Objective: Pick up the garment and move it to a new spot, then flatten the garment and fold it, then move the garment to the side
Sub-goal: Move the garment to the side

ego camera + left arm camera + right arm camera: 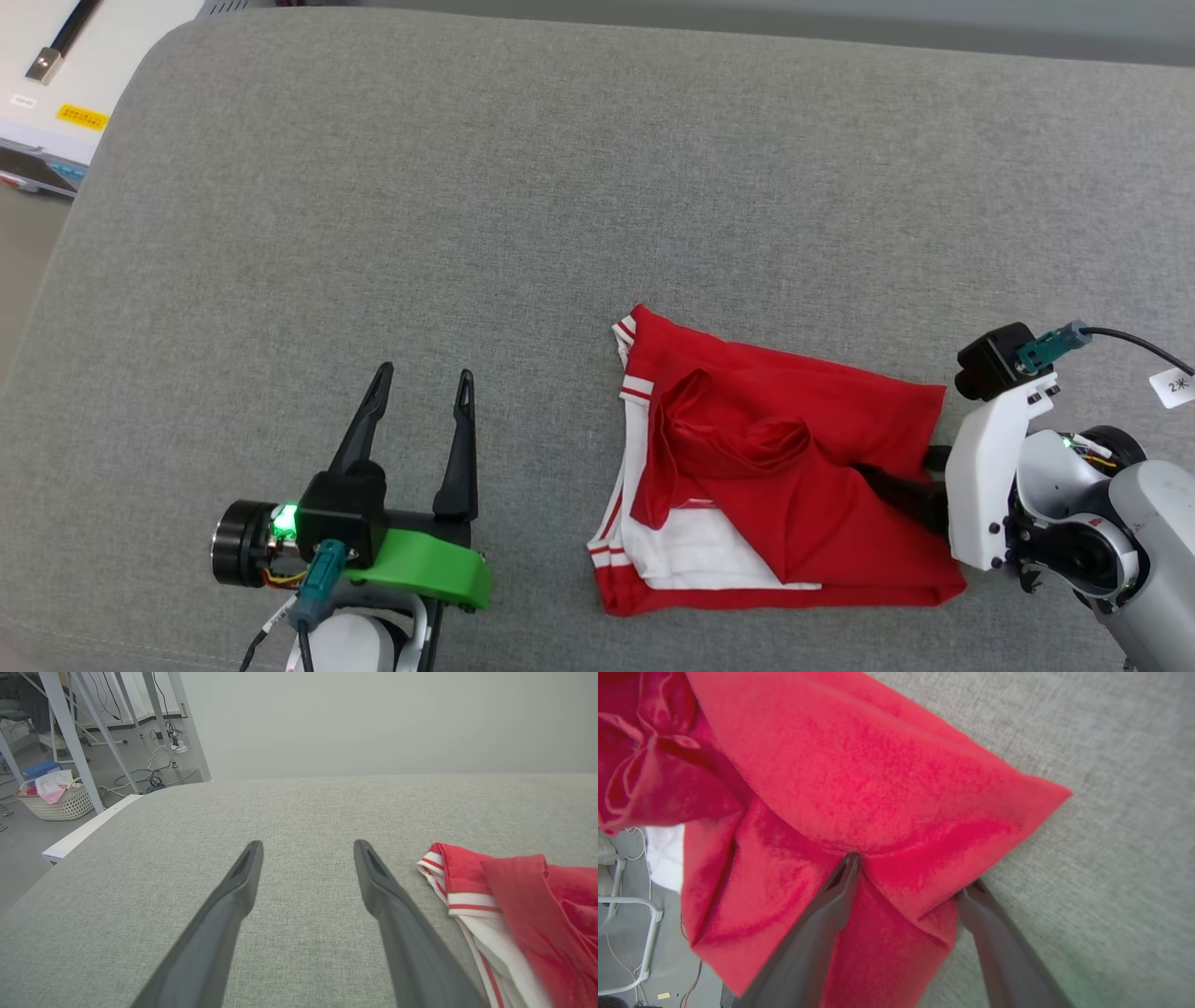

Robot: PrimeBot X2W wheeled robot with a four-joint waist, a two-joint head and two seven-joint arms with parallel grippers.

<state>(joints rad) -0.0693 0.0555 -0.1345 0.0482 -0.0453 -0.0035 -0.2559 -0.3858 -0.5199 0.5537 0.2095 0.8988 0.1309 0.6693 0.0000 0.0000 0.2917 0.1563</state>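
Observation:
The garment, red with white striped-trim sleeves, lies loosely folded and rumpled on the grey padded table, right of centre and near the front. Its striped sleeve edge shows at the right of the left wrist view. My left gripper hovers open and empty above the table, well left of the garment. My right gripper is at the garment's right edge, fingers spread. In the right wrist view a raised fold of the red garment sits between the open right gripper fingers, one fingertip pressed into the crease.
A white machine with a yellow label stands past the table's far left corner. Off the table's left edge are metal frame legs, floor cables and a woven laundry basket. Bare grey table stretches behind and left of the garment.

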